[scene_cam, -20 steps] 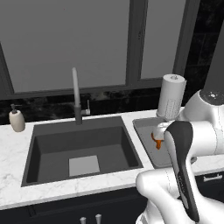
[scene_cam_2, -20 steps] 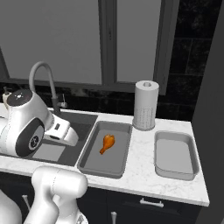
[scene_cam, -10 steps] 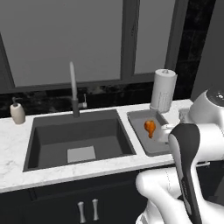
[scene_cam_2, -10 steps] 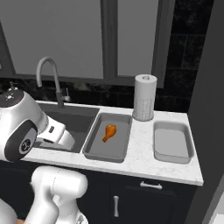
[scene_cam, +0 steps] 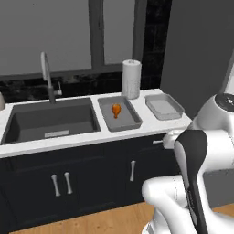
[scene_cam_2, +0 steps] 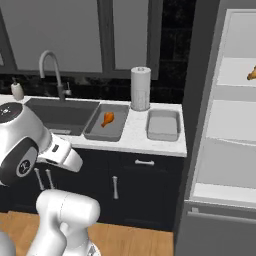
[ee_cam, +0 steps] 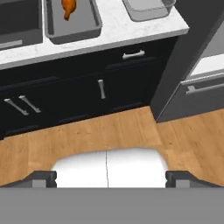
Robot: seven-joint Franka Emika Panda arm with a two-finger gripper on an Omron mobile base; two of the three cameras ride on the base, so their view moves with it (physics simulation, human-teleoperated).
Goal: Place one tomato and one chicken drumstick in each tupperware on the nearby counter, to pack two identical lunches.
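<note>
Right base view: drumstick (scene_cam_2: 107, 119) in left tupperware (scene_cam_2: 95, 132)

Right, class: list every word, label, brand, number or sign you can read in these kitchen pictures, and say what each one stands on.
None: no readable text anywhere. The paper-towel roll, both tupperware trays, the soap bottle and the cabinet fronts are all plain.

Drumstick (scene_cam: 116, 109) in left tupperware (scene_cam: 119, 113)
</note>
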